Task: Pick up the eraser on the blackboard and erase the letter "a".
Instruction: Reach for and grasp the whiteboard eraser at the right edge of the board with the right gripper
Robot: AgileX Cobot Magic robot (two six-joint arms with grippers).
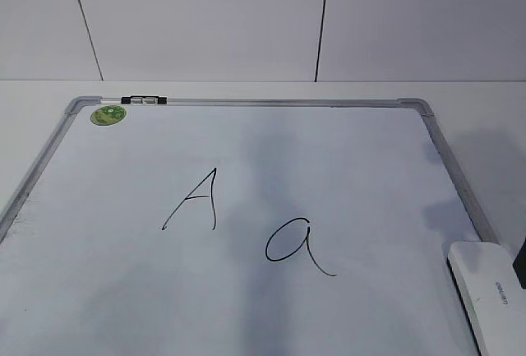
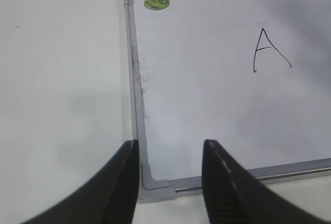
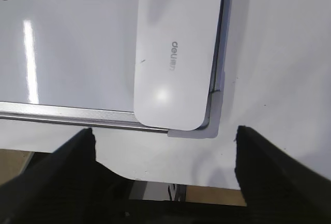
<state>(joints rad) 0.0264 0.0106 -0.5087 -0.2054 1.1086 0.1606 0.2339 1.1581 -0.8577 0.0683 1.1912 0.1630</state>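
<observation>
The left gripper [image 2: 169, 182] has two matte black, tapering plastic fingers [image 2: 227, 188] with finely ribbed inner edges. The right gripper [image 3: 165, 177] shows broader matte black fingers [image 3: 274, 177], blunt-cornered at the tips.

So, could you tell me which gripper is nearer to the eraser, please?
Right. The right gripper hovers open just off the board corner where the eraser lies. The left gripper is open over the opposite near corner, with no eraser in its view.

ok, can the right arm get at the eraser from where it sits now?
Probably yes. The right gripper is open, its jaws spread wider than the eraser, which lies flat in the blackboard corner just ahead. Nothing lies between them or on top of it; only the frame runs close beside it.
</observation>
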